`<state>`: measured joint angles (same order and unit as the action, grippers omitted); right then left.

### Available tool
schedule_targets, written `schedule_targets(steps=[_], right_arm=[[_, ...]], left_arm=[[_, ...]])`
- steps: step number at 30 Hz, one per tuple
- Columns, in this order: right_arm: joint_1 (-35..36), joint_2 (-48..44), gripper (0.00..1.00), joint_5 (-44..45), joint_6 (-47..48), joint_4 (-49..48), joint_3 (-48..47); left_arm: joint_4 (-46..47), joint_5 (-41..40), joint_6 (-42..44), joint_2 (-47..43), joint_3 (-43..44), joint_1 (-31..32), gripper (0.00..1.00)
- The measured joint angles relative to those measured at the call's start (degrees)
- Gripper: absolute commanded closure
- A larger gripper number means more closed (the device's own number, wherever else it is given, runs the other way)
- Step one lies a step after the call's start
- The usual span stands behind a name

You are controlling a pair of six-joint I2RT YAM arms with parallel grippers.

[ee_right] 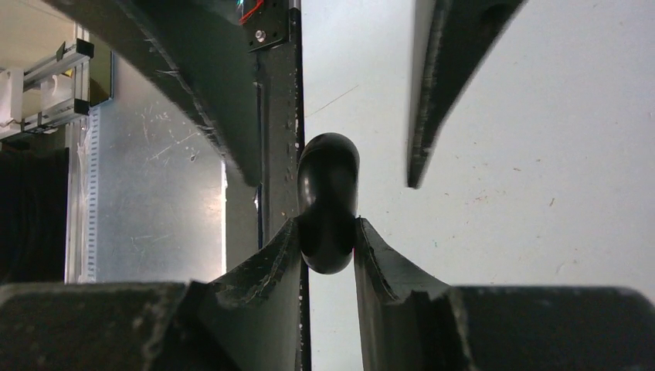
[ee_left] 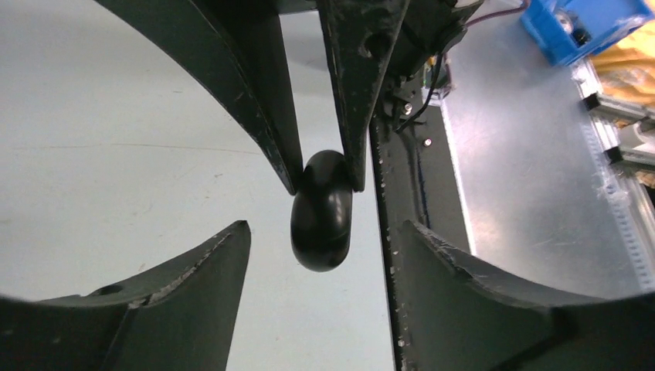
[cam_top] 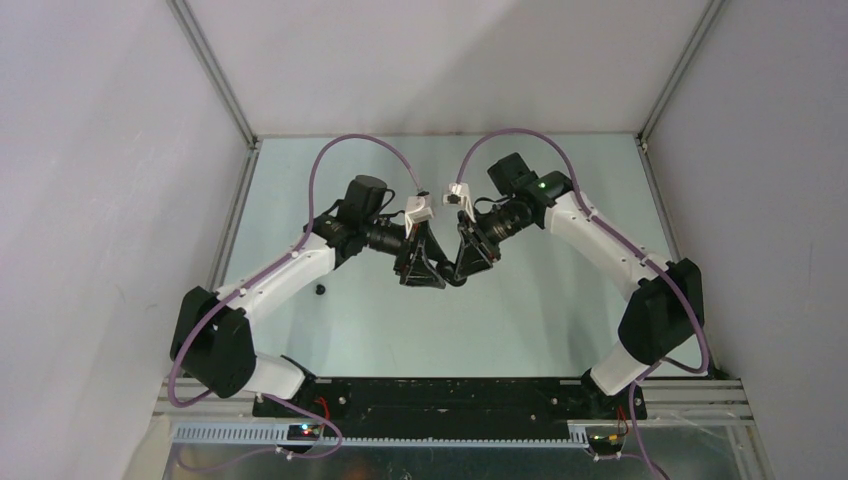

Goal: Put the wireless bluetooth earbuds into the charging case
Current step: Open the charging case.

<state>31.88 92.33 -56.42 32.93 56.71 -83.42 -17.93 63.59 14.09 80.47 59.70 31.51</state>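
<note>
Case [ee_right: 328,205], black and oval, is clamped at one end by the right claw [ee_right: 327,232], above mid-worktop [cam_top: 520,320]. Its long axis is pointed into the left claw [ee_left: 324,226], whose jaws are spread on either side of the free end without contact. A small black item, judged an earbud [cam_top: 320,289], is seen on the worktop, nearest the left arm.

The left arm [cam_top: 290,270] and right arm [cam_top: 597,232] wear white shells, bulky black joints and looping purple cables [cam_top: 360,136]; the left tool [ee_left: 324,232] has black, scuffed fingers [ee_left: 178,294].
</note>
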Motion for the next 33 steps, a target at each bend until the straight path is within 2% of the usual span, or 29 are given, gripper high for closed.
schedule_targets(steps=[1,3,8,10,14,24,27,33], right_arm=[[-0.1,-0.1,0.77,0.0,-0.2,-0.1,0.0],[-0.3,-0.5,0.77,0.0,-0.6,-0.5,0.0],[-1.2,-3.5,0.78,0.5,-3.3,-3.2,0.1],[-1.4,-5.2,0.78,0.9,-5.0,-5.6,0.5],[-1.6,-8.5,0.78,2.0,-8.5,-10.4,2.6],[1.6,-6.9,0.78,4.5,-13.0,-15.8,3.9],[2.8,-6.2,0.78,5.4,-13.7,-16.6,3.9],[2.8,-6.2,0.78,6.2,-15.3,-18.1,4.3]], left_arm=[[-0.1,0.0,0.0,0.0,0.0,0.0,0.13],[-0.2,-0.1,0.1,0.0,0.0,0.0,0.07],[-0.2,-0.2,0.0,0.0,0.0,0.0,0.06],[-0.2,-0.1,-0.2,0.0,0.0,0.0,0.09],[0.7,0.4,-1.5,0.0,0.0,0.0,0.21],[3.1,1.6,-4.1,0.2,0.0,0.0,0.46],[3.3,1.7,-4.3,0.2,0.0,0.0,0.48],[3.5,1.7,-4.5,0.3,0.0,0.0,0.43]])
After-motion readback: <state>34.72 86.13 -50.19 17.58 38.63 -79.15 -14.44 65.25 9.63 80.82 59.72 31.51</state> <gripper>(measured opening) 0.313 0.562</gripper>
